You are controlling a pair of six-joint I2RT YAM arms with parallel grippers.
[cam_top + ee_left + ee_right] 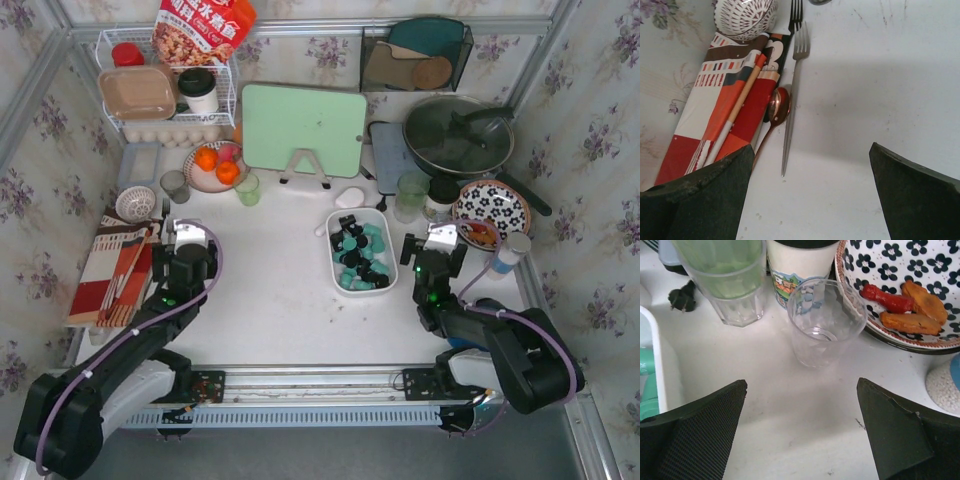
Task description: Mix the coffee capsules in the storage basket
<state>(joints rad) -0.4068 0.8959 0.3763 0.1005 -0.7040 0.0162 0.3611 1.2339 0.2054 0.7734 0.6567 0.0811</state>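
While the left end effector point(188, 236) and right end effector point(441, 238) hang spread and empty, flanking the storage basket point(329, 250) on the bench point(280, 300), its coffee capsules point(360, 256) seem already mingled; next, draw both arms back.

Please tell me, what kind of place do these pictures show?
Probably a kitchen counter, staged as a robot test cell. A lidded frying pan, a green cutting board, and a fork beside a spoon point to a kitchen.

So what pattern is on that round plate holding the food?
The round plate is white with black flowers and a red-brown rim, clearest in the right wrist view.
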